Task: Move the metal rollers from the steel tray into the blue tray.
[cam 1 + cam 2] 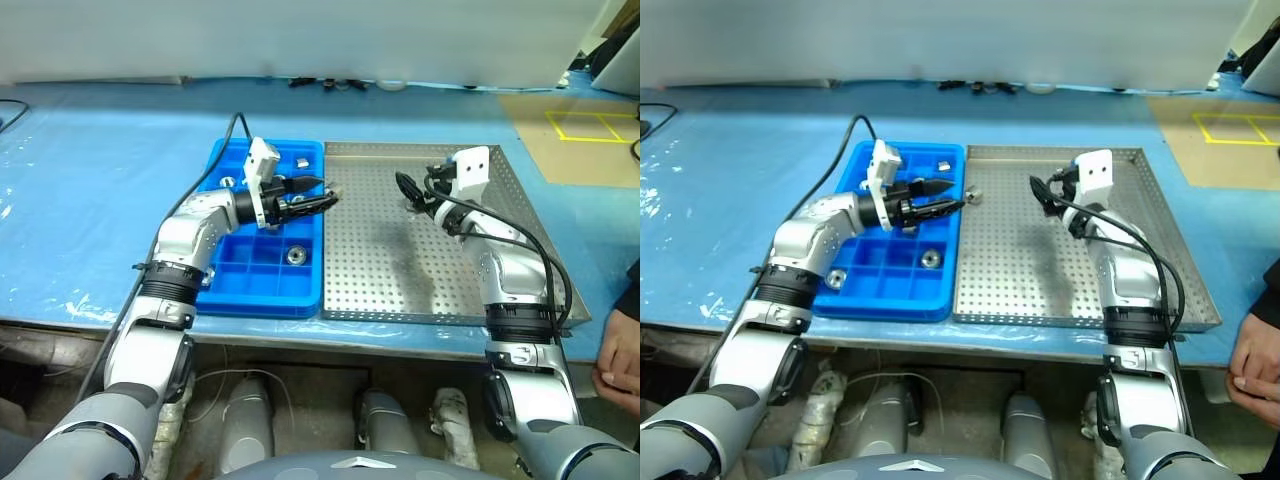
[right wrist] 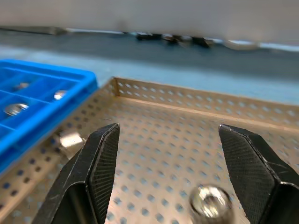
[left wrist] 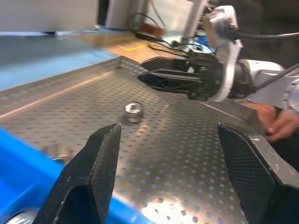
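Left wrist view: my left gripper [image 3: 168,172] had its black fingers spread, empty, aimed over the large perforated grey steel tray [image 1: 390,260] at one small shiny silver metal roller [image 3: 134,112] lying on its floor. My right gripper [image 2: 166,172] was spread too, empty, with another roller [image 2: 211,201] just ahead between its fingers. Several rollers already sat in the bright blue plastic compartment tray [image 1: 262,293]. Judged step: reaching for the next pick; next move needs lowering, centring on a roller, then closing.
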### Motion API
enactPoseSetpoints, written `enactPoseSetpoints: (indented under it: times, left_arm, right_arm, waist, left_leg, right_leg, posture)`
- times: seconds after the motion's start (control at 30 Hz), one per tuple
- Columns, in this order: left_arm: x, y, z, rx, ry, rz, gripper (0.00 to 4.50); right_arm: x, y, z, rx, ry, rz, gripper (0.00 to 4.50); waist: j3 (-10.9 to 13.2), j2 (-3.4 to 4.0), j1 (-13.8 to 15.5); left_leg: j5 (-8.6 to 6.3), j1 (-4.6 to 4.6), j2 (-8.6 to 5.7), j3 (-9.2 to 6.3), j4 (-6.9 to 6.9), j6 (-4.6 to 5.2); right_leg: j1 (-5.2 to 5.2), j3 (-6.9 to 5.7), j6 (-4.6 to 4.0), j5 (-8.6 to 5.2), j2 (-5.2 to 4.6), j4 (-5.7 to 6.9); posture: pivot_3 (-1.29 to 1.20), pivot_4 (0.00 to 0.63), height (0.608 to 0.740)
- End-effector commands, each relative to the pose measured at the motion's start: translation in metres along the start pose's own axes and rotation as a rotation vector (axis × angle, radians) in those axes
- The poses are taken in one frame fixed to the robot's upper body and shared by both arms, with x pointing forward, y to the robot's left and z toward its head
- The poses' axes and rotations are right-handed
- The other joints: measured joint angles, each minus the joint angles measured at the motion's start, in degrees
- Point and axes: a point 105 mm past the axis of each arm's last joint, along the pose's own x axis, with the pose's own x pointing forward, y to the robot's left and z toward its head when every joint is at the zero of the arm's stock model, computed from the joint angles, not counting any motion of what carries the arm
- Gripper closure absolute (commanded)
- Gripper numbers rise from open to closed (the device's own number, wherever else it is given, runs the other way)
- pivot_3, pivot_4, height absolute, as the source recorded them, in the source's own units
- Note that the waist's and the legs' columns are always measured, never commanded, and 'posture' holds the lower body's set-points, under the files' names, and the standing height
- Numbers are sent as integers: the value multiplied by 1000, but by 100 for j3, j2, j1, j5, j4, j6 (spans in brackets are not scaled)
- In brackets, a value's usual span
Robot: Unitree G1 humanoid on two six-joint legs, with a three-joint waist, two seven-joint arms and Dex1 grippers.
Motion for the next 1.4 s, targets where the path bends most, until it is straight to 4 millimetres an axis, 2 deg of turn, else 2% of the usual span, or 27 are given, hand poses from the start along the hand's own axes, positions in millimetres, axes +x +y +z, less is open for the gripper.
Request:
enactPoseSetpoints:
  times: [0.03,0.17,0.33,0.5,0.8,1.07,1.17,1.33,1.37,1.4]
  left_arm:
    - [8,-3,17,57,-29,-39,1030]
    - [14,-6,20,62,-31,-56,1030]
    - [11,-4,21,68,-24,-50,1030]
    - [8,-2,20,67,-25,-30,1030]
    - [-1,-1,17,72,-11,-4,1030]
    - [-3,1,16,69,1,5,1030]
    - [-2,0,16,69,2,4,1030]
    - [-2,0,16,67,3,3,1030]
    - [-2,0,16,67,3,3,1030]
    - [-1,0,15,66,4,2,1030]
  right_arm:
    - [2,-1,-2,1,-22,-22,935]
    - [17,5,-19,27,8,-29,935]
    - [35,-3,-30,29,31,-77,935]
    - [44,-11,-40,-1,62,-120,935]
    - [46,-11,-60,-5,117,-128,935]
    - [47,-16,-55,8,84,-158,935]
    - [47,-14,-52,13,65,-148,1576]
    - [47,-12,-53,24,60,-133,3266]
    - [46,-13,-54,22,65,-139,3502]
    - [45,-15,-56,20,76,-151,3504]
  waist:
    - [0,0,-63]
    - [0,0,-141]
    - [1,1,-134]
    - [1,1,-109]
    - [1,1,-114]
    - [1,1,-117]
    - [1,1,-119]
    - [1,1,-128]
    - [1,1,-127]
    - [1,1,-127]
  left_leg:
    - [-4,0,1,0,1,6]
    - [-10,0,-1,4,12,16]
    - [-13,0,-3,10,16,22]
    - [-22,-4,-5,12,20,37]
    - [-30,-2,-4,12,32,51]
    - [-31,2,-5,13,37,52]
    - [-31,2,-4,12,37,52]
    - [-32,2,-3,12,33,52]
    - [-31,2,-2,12,33,52]
    - [-31,2,-2,13,32,52]
  right_leg:
    - [0,0,0,0,0,0]
    - [2,4,0,0,-2,1]
    - [2,9,-1,0,-3,2]
    - [9,2,-2,0,-3,-10]
    - [18,1,-2,0,-4,-13]
    - [24,2,-3,0,-4,-11]
    - [24,2,-3,0,-4,-12]
    - [23,2,-3,0,-4,-15]
    - [23,2,-3,0,-4,-16]
    - [22,2,-3,0,-4,-16]
  posture:
    - [-207,150,740]
    - [-221,150,740]
    - [-208,150,740]
    - [-184,150,740]
    - [-166,150,740]
    - [-171,150,740]
    - [-173,150,740]
    - [-175,150,740]
    - [-175,150,740]
    - [-175,150,740]
